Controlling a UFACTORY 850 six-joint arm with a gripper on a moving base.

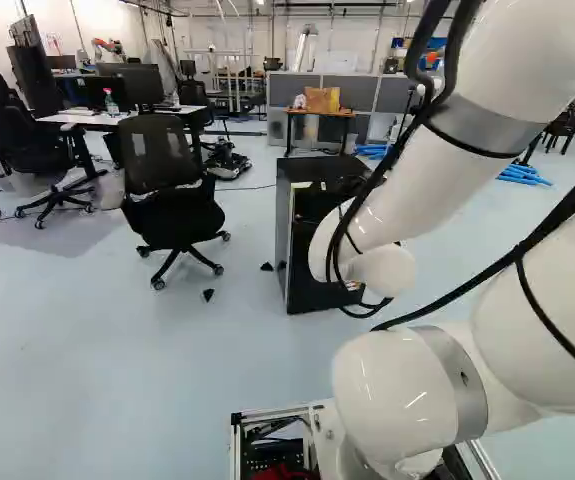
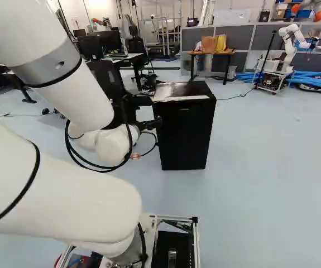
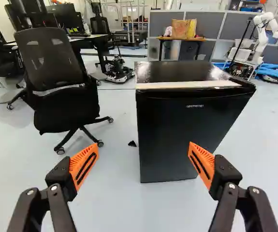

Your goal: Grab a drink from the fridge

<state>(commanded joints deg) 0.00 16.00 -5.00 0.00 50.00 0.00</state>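
- Gripper (image 3: 143,145): fingers spread wide, holding nothing.
- Fridge (image 3: 187,121) upright ahead of it, offset to its right, door (image 3: 175,140) closed.
- Drink unseen, presumably behind that door; reaching the door's edge likely calls for a rightward shift.

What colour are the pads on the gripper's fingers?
Orange, seen best in the wrist view.

Pale blue-grey floor (image 3: 109,203); black mesh office chair (image 3: 64,113) at left, white desk (image 1: 79,119) with monitors (image 1: 142,83) beyond; far off, grey partitions (image 3: 210,24) behind a small table (image 3: 199,39).
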